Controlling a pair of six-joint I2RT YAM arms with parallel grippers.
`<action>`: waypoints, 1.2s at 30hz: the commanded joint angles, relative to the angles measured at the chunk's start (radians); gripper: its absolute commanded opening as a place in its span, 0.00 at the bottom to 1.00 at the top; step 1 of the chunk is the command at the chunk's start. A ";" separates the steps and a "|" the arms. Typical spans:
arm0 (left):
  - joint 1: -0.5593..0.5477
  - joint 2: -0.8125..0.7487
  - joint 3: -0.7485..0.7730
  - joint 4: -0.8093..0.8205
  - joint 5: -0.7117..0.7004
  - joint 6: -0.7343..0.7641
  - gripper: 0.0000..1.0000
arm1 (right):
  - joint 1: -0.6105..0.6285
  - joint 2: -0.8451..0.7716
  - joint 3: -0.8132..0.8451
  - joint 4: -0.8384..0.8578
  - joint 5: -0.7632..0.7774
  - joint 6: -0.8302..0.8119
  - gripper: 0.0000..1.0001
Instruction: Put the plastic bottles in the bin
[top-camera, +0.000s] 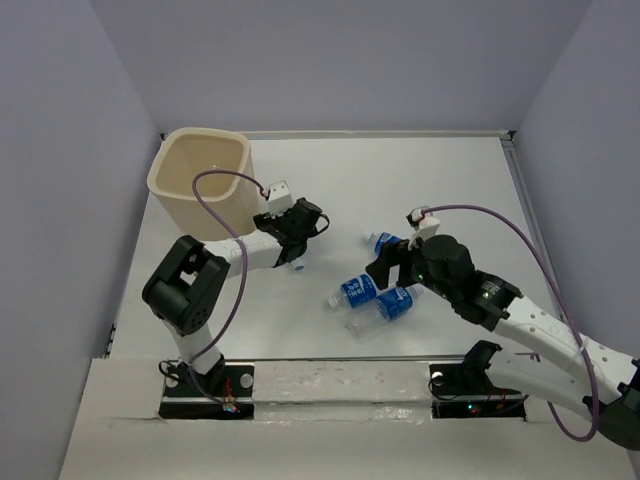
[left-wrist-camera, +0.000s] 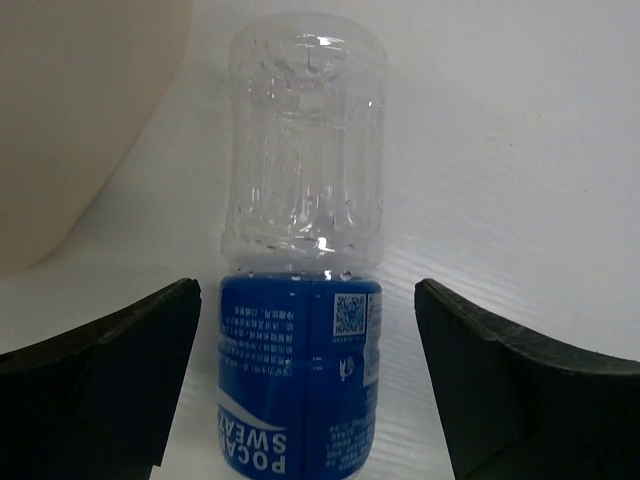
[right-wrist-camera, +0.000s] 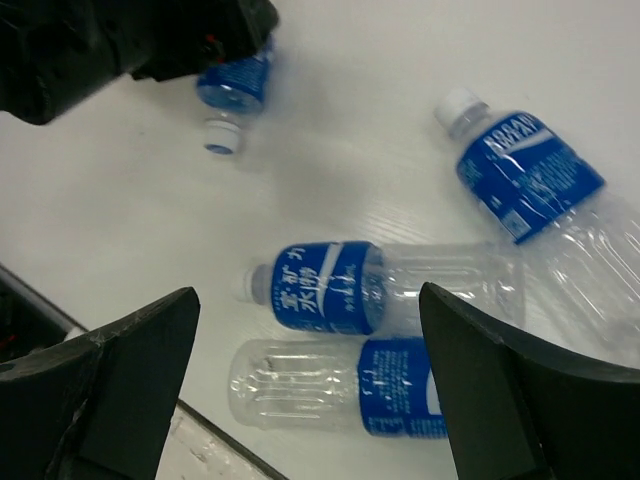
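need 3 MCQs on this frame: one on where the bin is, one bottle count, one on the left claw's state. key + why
1. Where is the bin?
A) the table's far-left corner
B) between the arm bases
C) the far-right corner

2. How many bottles does the right wrist view show?
A) two
B) four
C) six

3. What is the left claw doing?
A) shut, empty
B) open, straddling a bottle
C) open, nothing between

Key:
1 A: the top view puts it at far left.
2 B: four lie in view, one partly covered.
3 B: a gap shows on either side of the bottle.
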 joint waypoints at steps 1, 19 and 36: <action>0.039 0.044 0.071 0.076 -0.031 0.053 0.95 | -0.007 0.071 0.072 -0.215 0.198 0.022 0.96; 0.045 0.064 -0.004 0.186 0.106 0.108 0.38 | -0.252 0.689 0.495 -0.342 0.082 -0.399 1.00; 0.011 -0.330 0.058 0.228 0.279 0.119 0.37 | -0.312 1.013 0.666 -0.392 -0.033 -0.596 0.87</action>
